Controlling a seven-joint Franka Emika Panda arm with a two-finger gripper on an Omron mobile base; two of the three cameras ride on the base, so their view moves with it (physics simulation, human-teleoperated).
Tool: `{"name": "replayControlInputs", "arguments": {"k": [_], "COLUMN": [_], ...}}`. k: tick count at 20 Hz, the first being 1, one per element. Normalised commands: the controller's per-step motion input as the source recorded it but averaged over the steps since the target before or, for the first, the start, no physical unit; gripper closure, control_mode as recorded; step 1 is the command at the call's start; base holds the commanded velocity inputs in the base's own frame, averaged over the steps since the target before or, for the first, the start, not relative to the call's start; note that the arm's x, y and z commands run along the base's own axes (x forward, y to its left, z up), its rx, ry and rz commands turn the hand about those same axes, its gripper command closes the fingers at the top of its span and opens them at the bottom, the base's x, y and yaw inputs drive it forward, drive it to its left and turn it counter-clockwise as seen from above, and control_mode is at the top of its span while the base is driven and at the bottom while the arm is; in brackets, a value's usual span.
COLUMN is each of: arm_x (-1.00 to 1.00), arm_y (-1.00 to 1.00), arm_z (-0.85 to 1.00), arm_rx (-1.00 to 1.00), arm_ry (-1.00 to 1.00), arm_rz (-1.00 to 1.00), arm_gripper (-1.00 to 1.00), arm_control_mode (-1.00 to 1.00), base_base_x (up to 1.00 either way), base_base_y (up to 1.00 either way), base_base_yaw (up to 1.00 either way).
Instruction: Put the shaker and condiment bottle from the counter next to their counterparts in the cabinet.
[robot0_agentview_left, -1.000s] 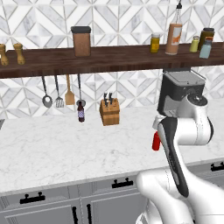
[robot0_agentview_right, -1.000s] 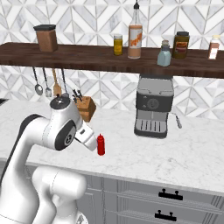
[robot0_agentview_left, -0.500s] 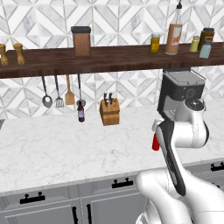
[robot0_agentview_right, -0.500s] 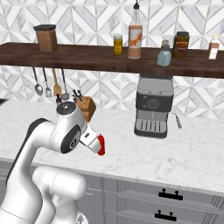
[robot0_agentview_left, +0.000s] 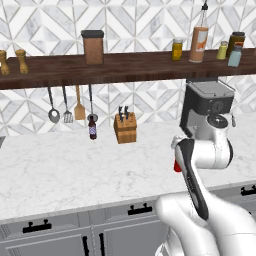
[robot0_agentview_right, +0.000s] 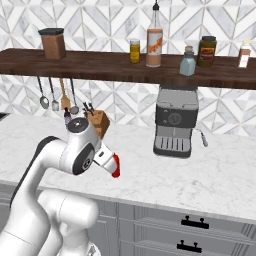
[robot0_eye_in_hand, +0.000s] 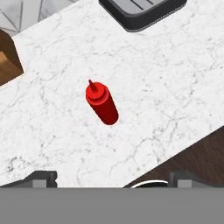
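Note:
The red condiment bottle (robot0_eye_in_hand: 101, 103) stands upright on the white marble counter (robot0_eye_in_hand: 166, 83), its nozzle up. My gripper (robot0_eye_in_hand: 114, 178) hangs above and to one side of it, open, its fingertips (robot0_eye_in_hand: 42, 176) wide apart with nothing between them. In the right base view the condiment bottle (robot0_agentview_right: 115, 166) peeks out just past the gripper (robot0_agentview_right: 107, 159). In the left base view my forearm hides most of the condiment bottle (robot0_agentview_left: 177, 166). The pale blue-grey shaker (robot0_agentview_right: 187, 62) stands on the dark wooden cabinet shelf (robot0_agentview_right: 100, 67), and in the left base view the shaker (robot0_agentview_left: 234, 56) is beside a small yellow-green shaker (robot0_agentview_left: 222, 50).
A black espresso machine (robot0_agentview_right: 174, 121) stands on the counter behind the bottle. A wooden knife block (robot0_agentview_left: 125, 127) is to the left, with utensils (robot0_agentview_left: 65, 105) hanging under the shelf. A tall clear bottle (robot0_agentview_right: 154, 41), jars and a brown canister (robot0_agentview_left: 93, 47) stand on the shelf. Grey drawers (robot0_agentview_right: 190, 230) lie below.
The arm's upper joints have shifted a little over the counter. The red bottle stays where it stood, and the shaker has not moved on the shelf.

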Motion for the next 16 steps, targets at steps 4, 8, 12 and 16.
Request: {"name": "replayControlInputs", "arguments": {"k": [4, 8, 12, 16], "arm_x": [0.09, 0.15, 0.34, 0.04], "arm_y": [0.00, -0.03, -0.08, 0.00], "arm_z": [-0.02, -0.02, -0.01, -0.05], "arm_rx": [0.00, 0.00, 0.00, 0.00], "arm_ry": [0.00, 0.00, 0.00, 0.01], "arm_rz": [0.00, 0.00, 0.00, 0.00], "arm_gripper": [-1.00, -1.00, -1.00, -1.00], "arm_control_mode": [-1.00, -1.00, -1.00, -1.00], "base_base_x": [0.00, 0.00, 0.00, 0.00], "base_base_y": [0.00, 0.00, 0.00, 0.00], "base_base_yaw": [0.00, 0.00, 0.00, 0.00]}}
